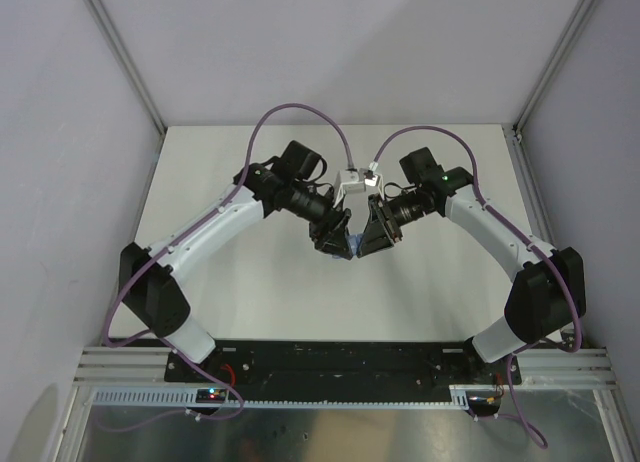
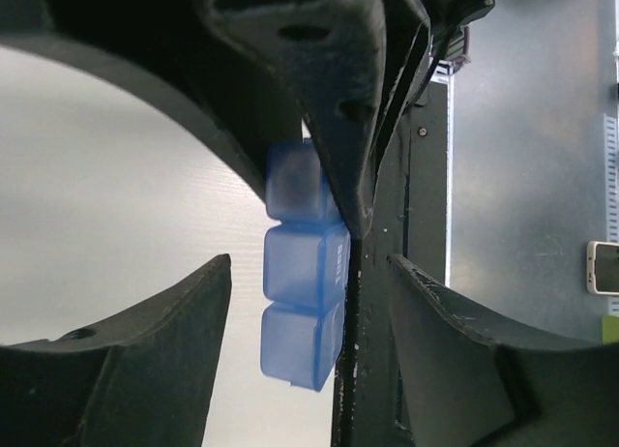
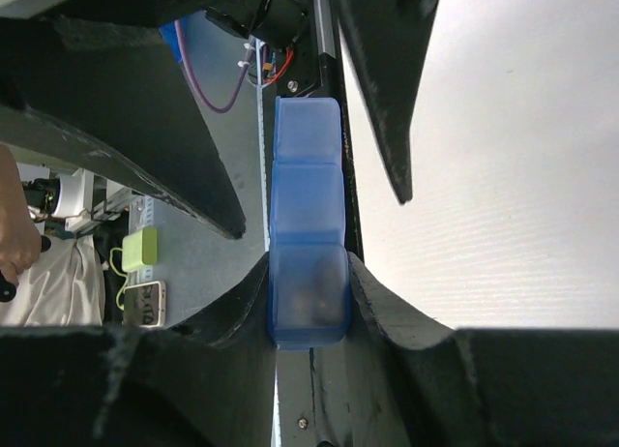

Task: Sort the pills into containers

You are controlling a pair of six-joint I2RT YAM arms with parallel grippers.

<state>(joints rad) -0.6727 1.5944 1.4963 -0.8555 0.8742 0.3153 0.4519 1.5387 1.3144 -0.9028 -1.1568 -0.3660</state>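
We are holding the containers (image 3: pixel 308 166) above the tabletop's (image 3: pixel 503 176) middle, the right gripper (image 3: pixel 308 278) clamping one end compartment and the left gripper (image 2: pixel 309 265) standing parted around them. We are probably lining up a handover, which calls for the left closing squarely.

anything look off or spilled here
Nothing looks spilled or damaged. The blue container strip is simply pinched by one end compartment in the right tool, with the left tool open around it.
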